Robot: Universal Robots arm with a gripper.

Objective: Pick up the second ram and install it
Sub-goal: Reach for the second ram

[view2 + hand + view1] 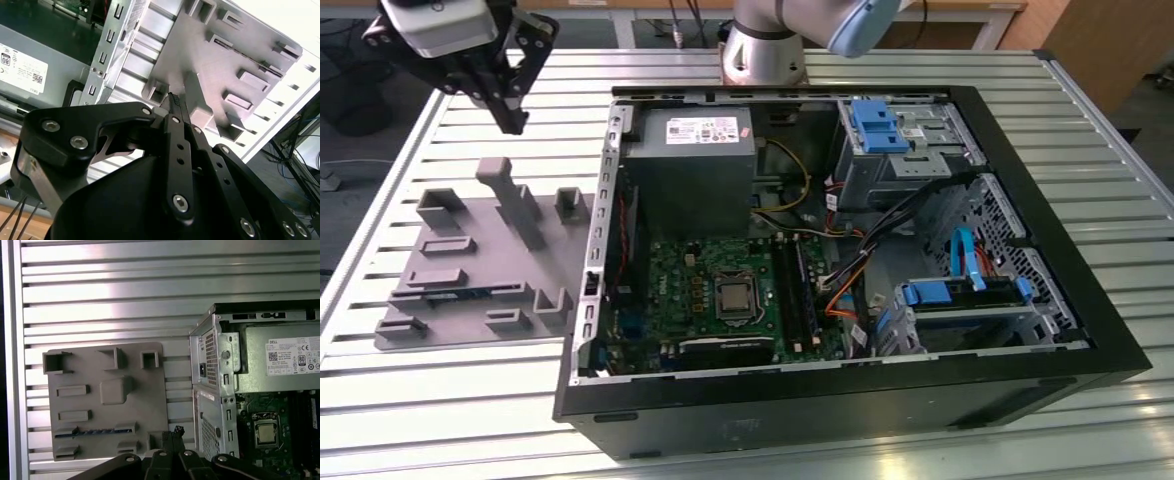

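First wrist view: the second ram (95,431), a long, thin blue-green circuit-board stick, stands on its long edge in a narrow slot of a flat grey plastic fixture plate (150,395), held between two low raised blocks. In the exterior view the stick (464,293) shows as a dark bluish line in the part of the plate (467,225) nearest the camera. Several open-topped grey brackets and one tall grey post (514,195) rise from the plate. In that view they stand between the stick and the black two-finger gripper (516,122).

The gripper hangs in the air high above the right edge of the plate, well apart from the stick. Its fingers are pressed together with nothing between them, as both wrist views show (174,100) (175,431).

The plate lies on a silver slatted metal table (454,400). Just beside it, towards the exterior view's right, lies an open black desktop computer case (854,410). Inside the case are a grey box-shaped power supply (694,170) with a white label, a green motherboard (707,270) with a square silver processor socket (734,297), long black memory slots, bundled cables, and blue plastic drive carriers (961,292). The case's perforated metal side wall (207,405) rises between the plate and the motherboard.
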